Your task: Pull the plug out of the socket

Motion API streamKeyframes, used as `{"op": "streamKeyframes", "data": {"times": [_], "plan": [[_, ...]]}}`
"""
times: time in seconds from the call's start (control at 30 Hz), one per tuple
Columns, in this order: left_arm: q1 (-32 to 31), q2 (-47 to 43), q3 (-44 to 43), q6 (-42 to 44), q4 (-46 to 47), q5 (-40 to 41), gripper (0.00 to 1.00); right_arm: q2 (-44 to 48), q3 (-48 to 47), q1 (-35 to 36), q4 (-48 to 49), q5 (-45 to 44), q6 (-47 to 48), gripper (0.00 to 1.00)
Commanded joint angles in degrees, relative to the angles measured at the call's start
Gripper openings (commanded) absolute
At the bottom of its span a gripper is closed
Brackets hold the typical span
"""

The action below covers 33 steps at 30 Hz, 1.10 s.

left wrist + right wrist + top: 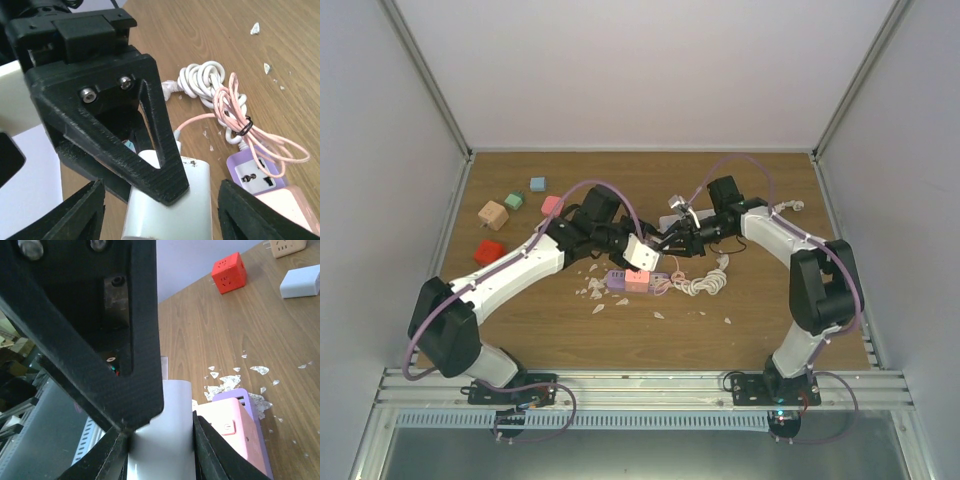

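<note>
Top external shows both arms meeting mid-table, where the white plug [642,257] is held tilted well above the purple-and-pink socket [628,281], with the left gripper [635,252] and right gripper [665,243] crowded at it. Left wrist shows that arm's own fingers [75,212] spread either side of the plug, with gaps showing. Right wrist shows its fingers [212,445] clamped on the plug's flanks, high above the socket's pink end; the prongs are not seated in it.

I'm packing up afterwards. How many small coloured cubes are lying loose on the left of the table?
5: the blue cube is farthest back, then the green cube, the tan cube, the pink cube nearest the middle, and the red cube closest. More may be hidden.
</note>
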<state>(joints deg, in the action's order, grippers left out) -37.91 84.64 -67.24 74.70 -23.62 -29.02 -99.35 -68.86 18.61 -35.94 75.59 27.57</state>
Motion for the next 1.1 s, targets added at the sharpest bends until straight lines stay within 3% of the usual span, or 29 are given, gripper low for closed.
{"op": "streamKeyframes", "data": {"times": [0.0, 0.3, 0.4, 0.57, 0.67, 0.77, 0.8, 0.93, 1.07], "plan": [[-1.3, 0.9, -1.1, 2.4, -0.1, 2.5, 0.58, -1.1, -1.9, -0.4, -2.4, 4.4, 1.6, 0.15], [-2.2, 1.2, -1.0, 3.5, -0.5, 4.5, 0.61, -2.1, -2.8, -0.5, -5.4, 6.7, 3.8, 0.15], [-2.5, 1.0, -1.0, 3.2, -0.5, 4.8, 0.55, -2.2, -2.8, -0.5, -5.5, 7.3, 3.6, 0.15], [-2.8, 0.1, -1.0, 1.3, 0.2, 5.0, 0.37, -2.3, -3.1, -0.5, -5.6, 7.3, 3.6, 0.17], [-2.6, -0.5, -0.9, -0.4, 0.5, 4.9, 0.31, -1.8, -3.5, -0.4, -5.9, 5.9, 3.8, 0.36], [-1.5, -0.8, -1.3, -2.5, 0.6, 3.6, 0.27, 0.2, -3.5, -1.0, -5.4, 2.0, 3.9, 0.66], [-0.7, -0.9, -1.6, -3.4, 0.6, 2.9, 0.26, 1.3, -3.3, -1.5, -4.9, 1.0, 3.7, 0.72], [3.4, -1.5, -2.9, -7.7, -0.2, -0.9, 0.23, 6.5, -0.9, -5.3, 0.2, -2.5, -0.6, 0.86], [8.9, -3.0, -2.5, -11.3, -3.0, -3.9, 0.22, 11.4, 1.9, -8.0, 4.8, -6.6, -2.2, 0.93]]}}
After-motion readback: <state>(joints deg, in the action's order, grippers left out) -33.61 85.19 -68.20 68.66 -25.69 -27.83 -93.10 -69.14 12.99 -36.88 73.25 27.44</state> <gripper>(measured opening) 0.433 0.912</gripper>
